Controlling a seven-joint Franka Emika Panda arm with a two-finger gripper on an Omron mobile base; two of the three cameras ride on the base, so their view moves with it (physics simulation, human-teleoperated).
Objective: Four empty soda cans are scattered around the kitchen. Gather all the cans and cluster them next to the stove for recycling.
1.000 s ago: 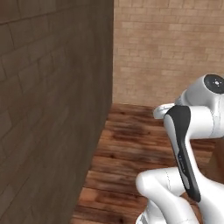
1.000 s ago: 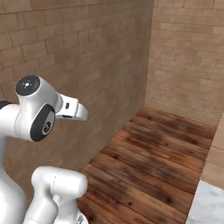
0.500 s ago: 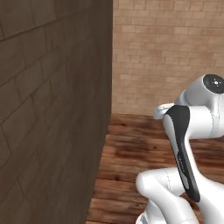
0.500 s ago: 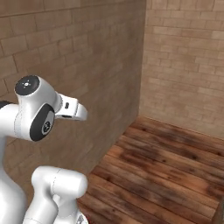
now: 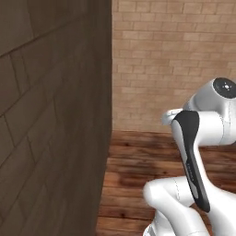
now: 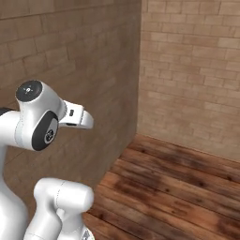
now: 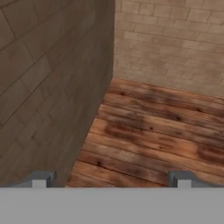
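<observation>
Dark brick wall (image 7: 48,83): a tall face of brown-grey brick stood close on the side of the left finger tip, running ahead to a corner; in the left base view it took up the whole near side.
Lighter brick wall (image 7: 175,39): tan brick closed off the space ahead of the fingers, meeting the dark wall at the corner.
Plank floor (image 7: 153,131): worn, dark-stained wooden boards lay below and ahead of the fingers, bare as far as the frames showed.
Arm (image 5: 203,152): the white Franka arm with dark joints was folded up over its base, its hand pointing toward the corner.
Gripper (image 7: 111,179): two small grey finger tips (image 7: 39,179) stood well apart with nothing between them.
Soda cans and stove: none lay near the fingers; I cannot tell from these frames where they stood.
Risk: the base looked boxed into a corner, so driving on would likely scrape the dark wall or waste time.
Cause: no can or stove to steer by; turning away from the walls seemed needed first.
</observation>
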